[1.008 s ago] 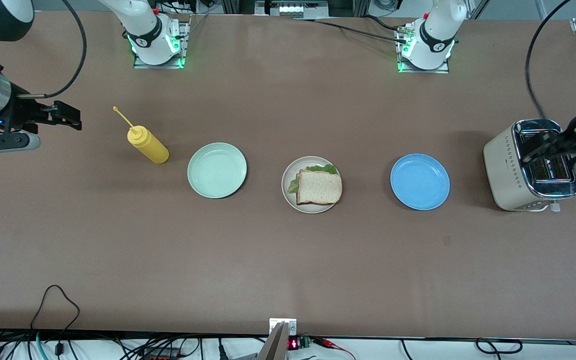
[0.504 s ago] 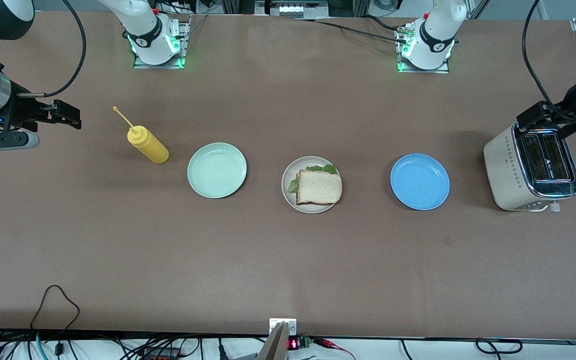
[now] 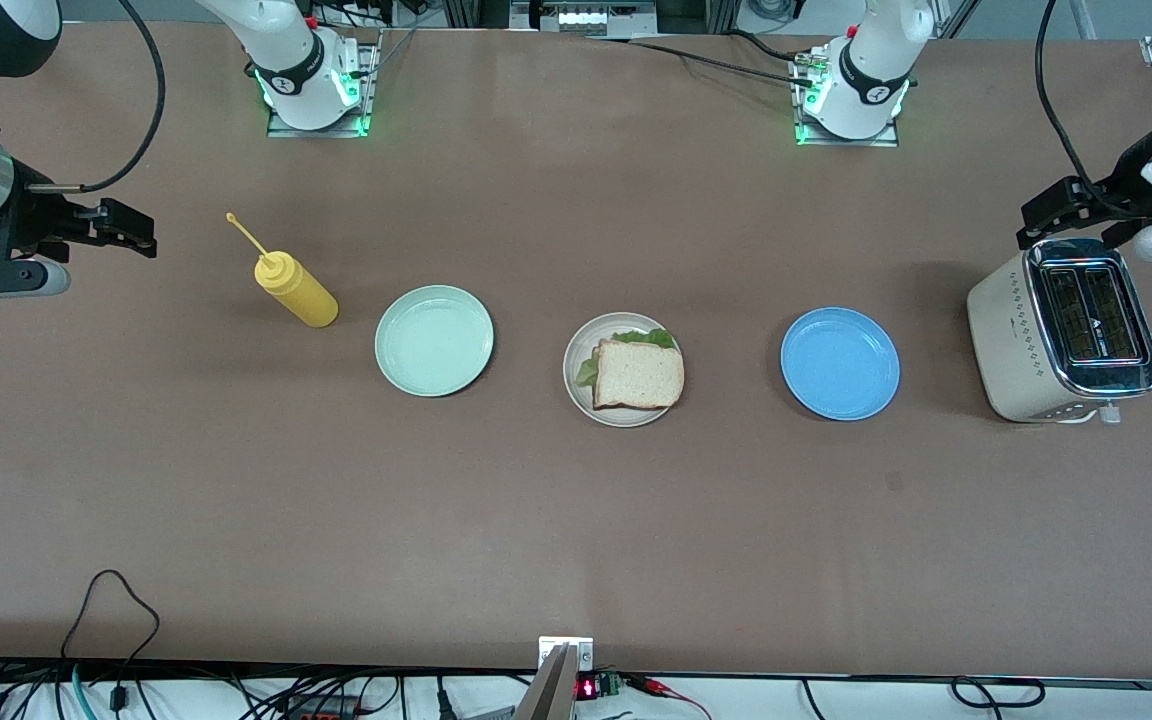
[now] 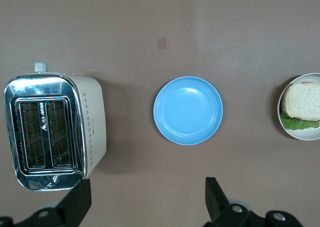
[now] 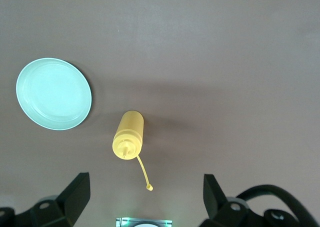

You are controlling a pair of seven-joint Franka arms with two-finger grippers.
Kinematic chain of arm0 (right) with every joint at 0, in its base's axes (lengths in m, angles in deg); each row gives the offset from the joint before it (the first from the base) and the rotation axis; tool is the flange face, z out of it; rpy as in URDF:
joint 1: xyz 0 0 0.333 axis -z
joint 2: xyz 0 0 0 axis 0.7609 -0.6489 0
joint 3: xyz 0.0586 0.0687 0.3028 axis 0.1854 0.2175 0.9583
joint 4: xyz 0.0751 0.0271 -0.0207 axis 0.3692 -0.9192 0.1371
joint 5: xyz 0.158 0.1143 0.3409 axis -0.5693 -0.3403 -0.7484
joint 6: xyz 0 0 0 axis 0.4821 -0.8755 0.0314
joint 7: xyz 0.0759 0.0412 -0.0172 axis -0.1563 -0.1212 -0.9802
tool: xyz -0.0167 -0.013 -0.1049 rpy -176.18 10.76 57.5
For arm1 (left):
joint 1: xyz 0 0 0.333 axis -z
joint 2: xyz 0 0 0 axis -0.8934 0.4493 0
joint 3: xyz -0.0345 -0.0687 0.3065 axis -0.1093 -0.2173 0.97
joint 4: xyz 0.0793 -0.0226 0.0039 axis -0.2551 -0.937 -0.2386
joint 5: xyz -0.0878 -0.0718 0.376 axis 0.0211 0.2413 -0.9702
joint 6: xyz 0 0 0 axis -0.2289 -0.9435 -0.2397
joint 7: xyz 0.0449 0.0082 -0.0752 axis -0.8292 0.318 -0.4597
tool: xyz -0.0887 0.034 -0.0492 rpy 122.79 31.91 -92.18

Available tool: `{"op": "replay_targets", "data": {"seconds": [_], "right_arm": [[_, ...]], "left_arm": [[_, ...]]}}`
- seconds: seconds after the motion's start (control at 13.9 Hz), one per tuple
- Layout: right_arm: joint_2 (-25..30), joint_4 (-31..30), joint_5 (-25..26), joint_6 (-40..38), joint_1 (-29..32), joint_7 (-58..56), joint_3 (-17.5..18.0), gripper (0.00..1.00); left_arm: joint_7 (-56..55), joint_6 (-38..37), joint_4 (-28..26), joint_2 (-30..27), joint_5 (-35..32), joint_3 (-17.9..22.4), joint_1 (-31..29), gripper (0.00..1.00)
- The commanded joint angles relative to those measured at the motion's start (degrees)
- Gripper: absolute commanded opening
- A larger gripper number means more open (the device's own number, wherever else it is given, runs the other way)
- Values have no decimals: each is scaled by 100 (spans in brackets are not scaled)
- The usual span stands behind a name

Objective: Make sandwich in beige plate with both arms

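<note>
The sandwich (image 3: 638,373), a bread slice on green lettuce, lies on the beige plate (image 3: 626,418) at the middle of the table. It also shows in the left wrist view (image 4: 303,101) on the plate (image 4: 300,135). My left gripper (image 3: 1041,215) is open and empty, up over the table just beside the toaster at the left arm's end; in its wrist view (image 4: 146,184) the fingers stand wide apart. My right gripper (image 3: 131,228) is open and empty, up over the right arm's end of the table beside the yellow bottle; its wrist view (image 5: 146,179) shows the same.
A yellow squeeze bottle (image 3: 298,290) and a mint-green plate (image 3: 434,340) sit toward the right arm's end. A blue plate (image 3: 839,363) and a cream-and-chrome toaster (image 3: 1061,330) sit toward the left arm's end.
My left gripper has moved off the top of the toaster toward the robot bases. My right gripper has shifted only slightly. The sandwich has not moved.
</note>
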State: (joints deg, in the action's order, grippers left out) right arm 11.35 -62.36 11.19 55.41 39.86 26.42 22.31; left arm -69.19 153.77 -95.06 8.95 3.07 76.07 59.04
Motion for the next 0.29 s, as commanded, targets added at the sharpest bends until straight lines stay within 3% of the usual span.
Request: {"op": "replay_targets", "data": {"seconds": [0.0,0.22], "right_arm": [[139,-164,66,91,27,-23,22,100],[139,-164,66,82,27,-23,22,100]], "left_arm": [[-82,-113,-113,-129,32,-1,-14,100],[-73,-131,-104,-147,23,-1,-14,100]]}}
